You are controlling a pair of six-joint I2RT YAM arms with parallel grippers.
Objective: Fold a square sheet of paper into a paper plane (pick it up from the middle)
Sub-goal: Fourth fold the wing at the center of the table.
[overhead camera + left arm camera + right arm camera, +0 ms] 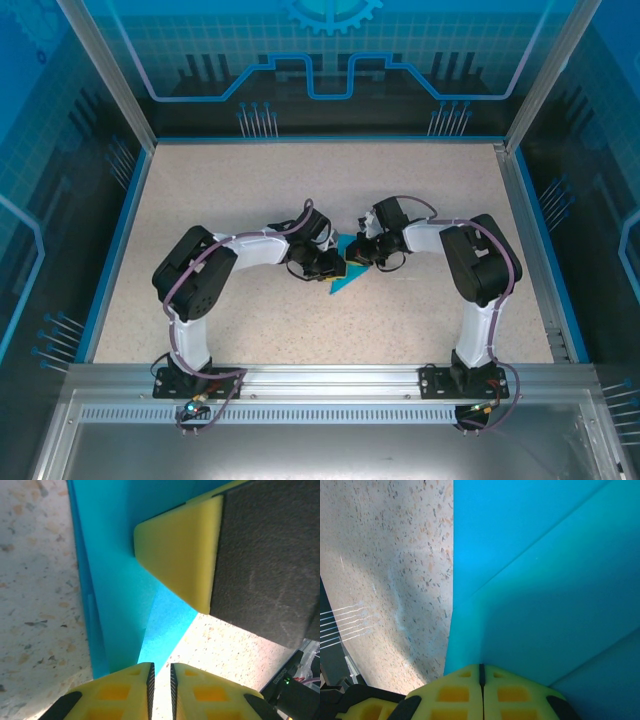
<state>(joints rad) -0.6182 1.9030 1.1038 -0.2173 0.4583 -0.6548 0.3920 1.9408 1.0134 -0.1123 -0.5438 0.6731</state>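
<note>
- On the table (230,200), the paper plane (338,282) lies flat beyond the middle of the aluminium rail (320,385), roughly midway between the rail and the table's far edge; it is half made, with layered flaps and a sharp tip pointing back toward the rail
- The left gripper (161,680) sits at the paper on the side of the rail's left base; its jaws stand a narrow slit apart with bare table showing through, and nothing is seen held between them; the paper's lower edge reaches its left finger
- The right gripper (481,677) comes in from the side of the rail's right base; its fingers are closed flat against each other, tip down where a crease ends; whether a layer is nipped between them I cannot tell; seen from the left wrist, one of its fingers (180,550) lies on the upper layer
- Step in hand, as I judge it: a mid-fold crease, one gripper pinning the paper while the other works a flap
- The next move likely calls for a steady pin and a clean catch of the free edge; thin paper may buckle or skid if both push together
- Room: bare table all round the paper; the blue rim (124,232) and the rail are well apart from it; the tight spot is the two grippers, just beside each other over the paper, so any sweep is safer going outward
</note>
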